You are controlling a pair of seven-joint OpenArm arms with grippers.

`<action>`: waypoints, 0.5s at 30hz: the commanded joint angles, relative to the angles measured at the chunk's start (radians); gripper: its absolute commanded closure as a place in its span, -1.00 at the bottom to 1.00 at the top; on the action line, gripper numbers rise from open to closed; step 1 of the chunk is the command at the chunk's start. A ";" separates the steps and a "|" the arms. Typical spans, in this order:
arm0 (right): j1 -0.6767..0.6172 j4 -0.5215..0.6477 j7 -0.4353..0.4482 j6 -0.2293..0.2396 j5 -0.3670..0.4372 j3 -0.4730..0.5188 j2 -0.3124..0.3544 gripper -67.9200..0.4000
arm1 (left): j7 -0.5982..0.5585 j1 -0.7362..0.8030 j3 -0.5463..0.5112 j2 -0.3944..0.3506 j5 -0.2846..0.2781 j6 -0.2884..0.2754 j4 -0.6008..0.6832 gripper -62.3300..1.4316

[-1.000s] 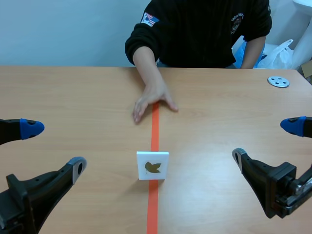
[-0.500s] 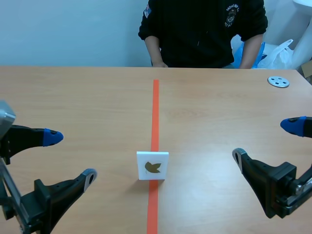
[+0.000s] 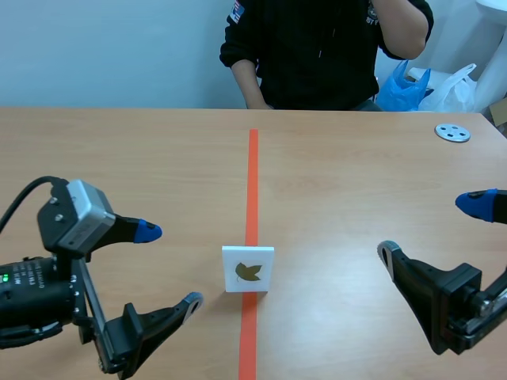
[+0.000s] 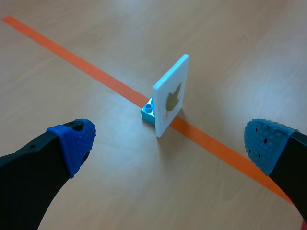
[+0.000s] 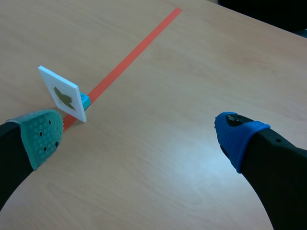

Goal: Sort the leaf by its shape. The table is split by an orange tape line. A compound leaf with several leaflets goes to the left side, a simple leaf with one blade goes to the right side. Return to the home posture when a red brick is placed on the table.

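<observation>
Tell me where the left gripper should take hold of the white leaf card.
Probably the upper half of the white card, pinched across its flat faces, coming from the robot's left: it stands upright and thin, a blue brick behind its base.

The wooden table (image 3: pixel 356 182) bears a leaf card (image 3: pixel 247 269) upright on the orange line (image 3: pixel 253 182) and a grey disc (image 3: pixel 452 132).

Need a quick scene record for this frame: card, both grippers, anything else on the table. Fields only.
card: white with a leaf picture, upright on the tape line, standing on a small blue brick
left gripper: fingers open, left of the line, near the card, no contact
right gripper: fingers open, right of the line, well apart from the card
other: grey disc at far right; person across the table
</observation>
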 commanded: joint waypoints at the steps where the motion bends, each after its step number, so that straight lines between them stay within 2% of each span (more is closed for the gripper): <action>1: 0.014 0.001 0.014 -0.004 0.010 0.012 0.007 -1.00 | -0.035 -0.034 0.021 0.018 0.013 -0.002 -0.010 -1.00; 7: 0.014 0.001 0.014 -0.004 0.009 0.012 0.005 -1.00 | -0.130 -0.157 0.136 0.048 0.098 -0.001 -0.144 -1.00; 13: 0.014 0.001 0.014 -0.004 0.009 0.012 0.005 -1.00 | -0.214 -0.262 0.218 0.081 0.136 -0.001 -0.280 -1.00; 15: 0.014 0.001 0.014 -0.004 0.009 0.012 0.005 -1.00 | -0.249 -0.289 0.240 0.097 0.166 -0.001 -0.322 -1.00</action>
